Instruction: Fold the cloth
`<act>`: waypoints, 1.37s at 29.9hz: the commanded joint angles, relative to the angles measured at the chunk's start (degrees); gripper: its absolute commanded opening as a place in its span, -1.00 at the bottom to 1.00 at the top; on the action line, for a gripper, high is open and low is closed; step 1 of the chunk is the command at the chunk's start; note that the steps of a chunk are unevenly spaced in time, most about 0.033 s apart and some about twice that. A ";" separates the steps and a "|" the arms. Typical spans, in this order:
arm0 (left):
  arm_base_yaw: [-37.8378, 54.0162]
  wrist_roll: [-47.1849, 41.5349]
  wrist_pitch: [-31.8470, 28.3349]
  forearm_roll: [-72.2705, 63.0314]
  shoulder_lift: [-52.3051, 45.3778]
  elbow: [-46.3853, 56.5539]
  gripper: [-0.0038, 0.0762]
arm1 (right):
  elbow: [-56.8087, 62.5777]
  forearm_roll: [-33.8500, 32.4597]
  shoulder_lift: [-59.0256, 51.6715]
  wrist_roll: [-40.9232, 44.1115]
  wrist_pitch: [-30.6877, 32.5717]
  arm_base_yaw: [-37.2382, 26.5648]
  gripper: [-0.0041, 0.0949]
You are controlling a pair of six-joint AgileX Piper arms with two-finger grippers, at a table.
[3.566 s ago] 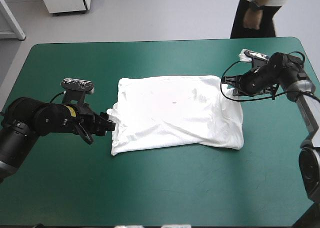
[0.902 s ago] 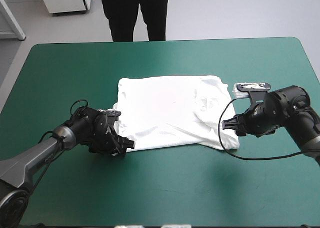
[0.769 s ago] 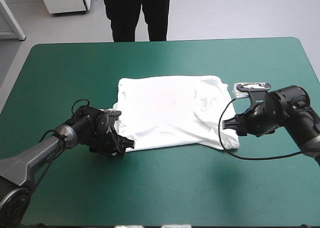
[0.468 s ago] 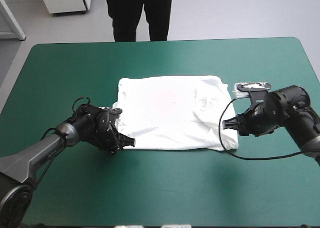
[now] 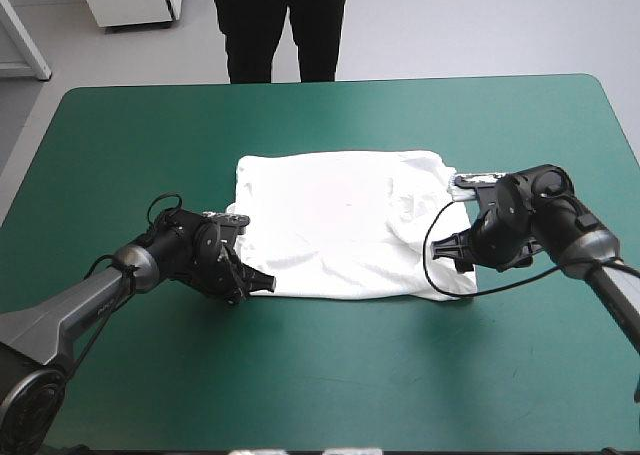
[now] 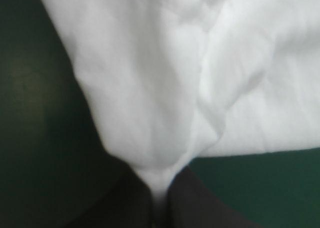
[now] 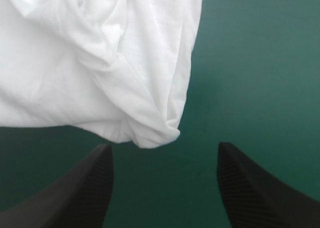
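- T-shirt (image 5: 340, 225): lay spread flat on the teal-green cover (image 5: 300, 375), just above the middle of the high view, long side running left to right.
- Looked folded over, with a doubled, rumpled layer toward the right end and a smoother stretch toward the left.
- left gripper (image 5: 256, 282): sat low on the cover, left of centre in the high view, right at the T-shirt's lower left corner.
- From the left wrist: black fingers (image 6: 130, 208) all but closed, pinching a narrow tongue of the white T-shirt (image 6: 150, 62) between them.
- Fanned out ahead of the left gripper (image 6: 159, 190) in soft creases, with dark cover (image 6: 30, 112) showing on either side of the fabric.
- right gripper (image 5: 450, 243): reached in from the right of the high view, tips toward the T-shirt's right edge near the lower right corner.
- From the right wrist: fingers (image 7: 85, 188) stood wide apart and gripped nothing, only bare cover (image 7: 250, 62) in the gap at the right gripper (image 7: 165, 147).
- Just ahead of that gap: a rounded, bunched corner of the T-shirt (image 7: 100, 52), nearer one finger than the other, clear of both tips.
- Showed several layers at that corner, rolled under one another, with a long fold running away from it.
- Could not tell from the high view whether the right fingers touched the fabric.
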 commanded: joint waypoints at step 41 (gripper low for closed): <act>-0.45 5.21 7.32 1.48 -1.98 -21.91 -0.93 | -9.23 4.02 1.50 0.41 -8.88 -0.30 -0.95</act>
